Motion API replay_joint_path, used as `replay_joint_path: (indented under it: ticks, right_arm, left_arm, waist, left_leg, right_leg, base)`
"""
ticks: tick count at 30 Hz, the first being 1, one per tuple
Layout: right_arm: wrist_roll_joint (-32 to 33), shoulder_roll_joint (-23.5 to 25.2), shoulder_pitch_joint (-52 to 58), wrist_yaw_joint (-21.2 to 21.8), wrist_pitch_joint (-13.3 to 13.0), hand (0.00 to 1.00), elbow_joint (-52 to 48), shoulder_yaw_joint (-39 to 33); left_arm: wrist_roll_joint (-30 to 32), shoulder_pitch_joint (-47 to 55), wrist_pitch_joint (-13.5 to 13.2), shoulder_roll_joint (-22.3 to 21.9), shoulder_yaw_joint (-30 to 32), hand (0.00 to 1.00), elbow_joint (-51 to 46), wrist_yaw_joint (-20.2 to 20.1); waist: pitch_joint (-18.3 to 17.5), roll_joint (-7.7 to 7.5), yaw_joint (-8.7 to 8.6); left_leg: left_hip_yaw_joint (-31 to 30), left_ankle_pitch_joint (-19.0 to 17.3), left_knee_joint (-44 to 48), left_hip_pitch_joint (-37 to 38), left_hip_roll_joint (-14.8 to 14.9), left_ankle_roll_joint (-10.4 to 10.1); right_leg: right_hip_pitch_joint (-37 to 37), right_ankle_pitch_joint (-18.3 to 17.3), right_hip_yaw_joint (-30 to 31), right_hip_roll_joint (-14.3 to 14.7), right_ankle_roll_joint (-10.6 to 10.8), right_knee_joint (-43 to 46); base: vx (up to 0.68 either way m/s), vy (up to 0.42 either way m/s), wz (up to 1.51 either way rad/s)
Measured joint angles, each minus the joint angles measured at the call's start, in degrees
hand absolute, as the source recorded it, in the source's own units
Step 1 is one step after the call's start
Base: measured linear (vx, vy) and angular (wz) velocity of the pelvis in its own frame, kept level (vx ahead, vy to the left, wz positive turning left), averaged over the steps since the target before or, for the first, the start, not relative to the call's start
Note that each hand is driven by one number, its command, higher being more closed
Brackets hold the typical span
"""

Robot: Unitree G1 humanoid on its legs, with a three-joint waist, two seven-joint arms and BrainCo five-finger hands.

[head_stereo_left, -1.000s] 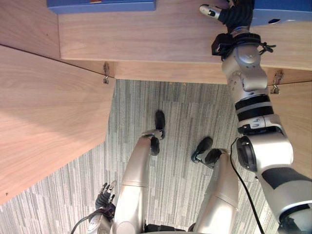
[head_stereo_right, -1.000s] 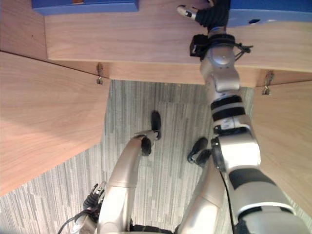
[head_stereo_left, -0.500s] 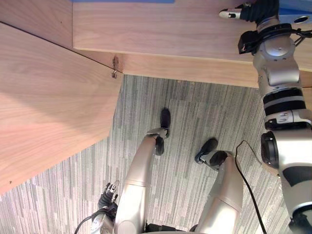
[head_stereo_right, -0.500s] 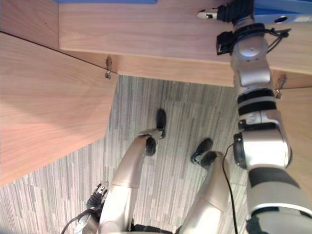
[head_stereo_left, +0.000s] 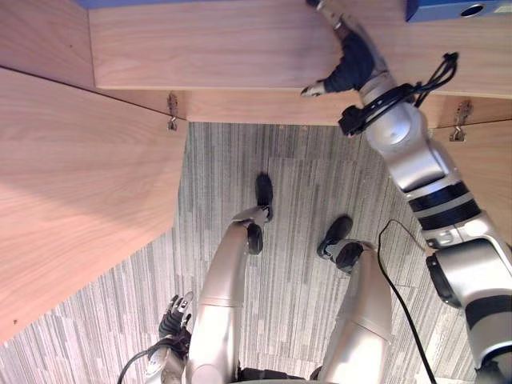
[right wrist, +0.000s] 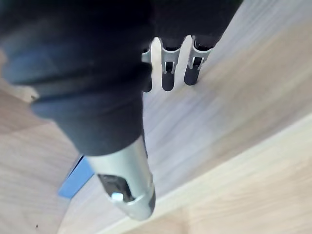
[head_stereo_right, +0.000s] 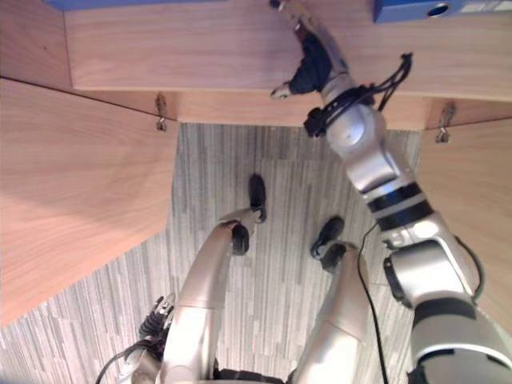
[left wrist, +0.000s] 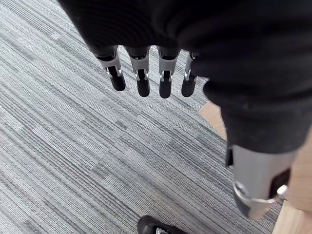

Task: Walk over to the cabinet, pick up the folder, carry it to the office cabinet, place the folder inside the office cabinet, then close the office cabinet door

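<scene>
Matt wood-grain cabinet (head_stereo_left: 224,48), rough grey carpet (head_stereo_left: 304,176) & smooth blue folder (head_stereo_left: 436,10).

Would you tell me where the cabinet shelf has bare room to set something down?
The widest bare wood on the shelf lies between the left blue folder and the right hand. It is tighter at the right end, between that hand and the right blue folder.

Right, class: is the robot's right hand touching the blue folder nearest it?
Apart. The left eye view shows a stretch of bare wooden shelf between the right hand and the blue folder.
</scene>
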Motion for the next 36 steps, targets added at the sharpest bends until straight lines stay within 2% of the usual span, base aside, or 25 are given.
replay_joint_path:
  ticks: [2,5,7,9,12,16,19,21,23,25,28,30,32,33,36]
  right_arm:
    - [0.33,-0.03,0.24,1.69,-0.63,0.0,-0.01,1.49]
    - [5.04,-0.8,1.21,6.06,-2.14,0.0,-0.29,2.31]
    - [9.54,-2.32,1.19,10.19,-2.4,0.0,-0.23,4.3]
    - [11.45,-2.73,1.18,12.17,-2.53,0.0,-0.05,4.74]
    - [11.47,-3.02,0.8,12.79,-2.96,0.0,0.63,6.69]
    - [11.2,-0.71,1.9,12.79,-3.39,0.0,2.97,7.31]
    - [10.71,4.77,7.47,11.85,-3.37,0.0,5.06,5.96]
    - [8.22,10.64,15.09,11.67,-1.73,0.0,9.41,6.3]
    - [5.22,14.91,22.8,10.92,-0.11,0.0,13.77,6.35]
    - [3.34,19.91,31.6,10.53,0.7,0.0,16.59,6.73]
    - [2.0,26.07,40.17,9.93,0.47,0.0,19.36,8.06]
    - [1.9,29.78,43.99,9.68,0.14,0.0,23.44,7.1]
    - [1.86,33.81,47.44,9.25,-0.36,0.0,29.1,1.94]
    - [1.82,35.69,49.0,7.67,-0.31,0.0,32.59,-1.77]
    - [2.4,37.68,53.2,4.96,-0.26,0.0,38.13,-13.59]
  left_arm:
    - [0.02,0.03,0.1,0.29,0.01,0.0,0.14,-0.03]
    - [0.29,0.03,0.21,0.52,0.05,0.0,0.13,-0.65]
    - [0.48,0.08,0.42,0.83,0.05,0.0,0.14,-1.69]
    - [0.5,0.1,0.66,0.99,-0.01,0.0,0.22,-2.32]
    - [0.48,0.54,0.79,1.77,-0.96,0.0,0.27,-2.44]
    - [0.36,0.54,0.76,2.5,-1.32,0.0,0.31,-2.44]
    - [0.24,0.53,0.77,2.8,-1.95,0.0,0.86,-2.41]
    - [0.24,0.53,0.82,3.59,-1.95,0.0,1.53,-2.36]
    - [0.22,0.35,0.83,3.81,-1.71,0.0,1.57,-2.35]
    - [0.23,0.3,0.89,3.98,-0.48,0.0,2.39,-2.29]
    - [0.46,0.07,1.24,4.11,2.1,0.0,4.12,-2.17]
    - [2.01,-0.18,1.33,3.93,4.11,0.0,5.64,-2.12]
    - [3.17,-1.06,1.62,3.35,6.08,0.0,7.75,-1.84]
    - [4.57,-1.14,1.94,2.47,7.03,0.0,7.97,-1.37]
    - [6.67,-1.39,2.34,0.1,9.4,0.0,9.01,-0.86]
  waist:
    - [0.01,-0.01,-0.09]
    - [0.02,-0.02,-0.21]
    - [0.01,-0.03,-0.24]
    - [0.01,-0.03,-0.26]
    - [-0.25,-0.59,-0.2]
    - [-0.48,-1.06,-0.41]
    - [-0.8,-1.77,-0.52]
    - [-1.68,-3.45,-0.78]
    - [-1.95,-4.25,-0.96]
    - [-2.38,-5.76,-1.61]
    - [-3.64,-8.01,-2.92]
    - [-5.04,-9.23,-3.22]
    - [-7.97,-9.84,-3.22]
    - [-9.26,-9.95,-3.2]
    - [-13.24,-9.85,-3.44]
  left_leg:
    - [0.0,0.05,-0.38,0.58,0.25,-0.03]
    - [-0.19,0.52,-1.73,1.63,0.44,-0.24]
    - [-0.22,0.61,-2.45,2.78,0.44,-0.31]
    - [-0.27,0.7,-3.09,3.35,0.52,-0.32]
    - [0.3,0.75,-4.1,4.23,0.92,-0.27]
    - [0.69,0.79,-5.69,6.85,1.17,-0.01]
    - [0.96,1.43,-9.49,11.72,1.58,-0.28]
    - [1.15,2.66,-14.38,17.31,1.72,-0.83]
    - [0.73,3.87,-18.53,21.95,1.93,-1.46]
    - [0.86,5.66,-23.55,27.79,2.12,-2.02]
    - [1.5,5.94,-27.15,35.81,2.65,-2.61]
    - [1.81,5.23,-27.95,40.47,3.22,-3.59]
    - [1.71,4.67,-27.96,43.09,3.78,-4.25]
    - [1.64,4.26,-27.95,44.99,4.02,-4.7]
    - [2.01,3.93,-29.14,48.85,4.21,-4.87]
  right_leg:
    - [0.41,-0.02,0.0,0.33,-0.04,-0.23]
    - [1.42,-0.04,-0.31,0.89,0.06,-1.48]
    - [2.55,-0.04,-0.52,1.05,0.07,-2.14]
    - [3.3,0.1,-0.84,1.25,-0.2,-2.99]
    - [3.96,0.77,-0.9,1.79,-1.1,-4.44]
    - [6.48,1.3,-0.99,2.39,-0.84,-6.45]
    - [11.41,2.48,-1.7,3.78,-0.97,-10.92]
    - [16.85,3.86,-2.42,5.16,-1.13,-16.06]
    - [22.14,5.23,-3.87,6.52,-1.22,-20.97]
    - [27.96,6.91,-4.64,8.1,-1.19,-26.32]
    - [35.85,7.55,-4.68,9.71,-1.35,-30.6]
    - [40.78,7.52,-4.65,10.67,-1.39,-32.66]
    - [44.14,7.44,-4.92,11.48,-1.52,-34.31]
    - [46.48,7.42,-5.07,11.84,-1.55,-35.54]
    - [50.56,7.46,-5.24,12.46,-1.59,-37.55]
  base:
    - [0.05,-0.124,-0.07]
    - [0.04,-0.111,-0.06]
    - [0.06,-0.116,0.0]
    - [0.06,-0.103,-0.03]
    - [0.06,-0.087,-0.09]
    - [0.07,-0.092,-0.07]
    - [0.09,-0.101,-0.15]
    - [0.11,-0.116,-0.15]
    - [0.14,-0.111,-0.04]
    - [0.14,-0.086,-0.1]
    - [0.18,-0.107,-0.17]
    - [0.14,-0.114,-0.15]
    - [0.09,-0.072,-0.07]
    - [0.07,-0.043,-0.02]
    - [0.06,-0.031,-0.04]
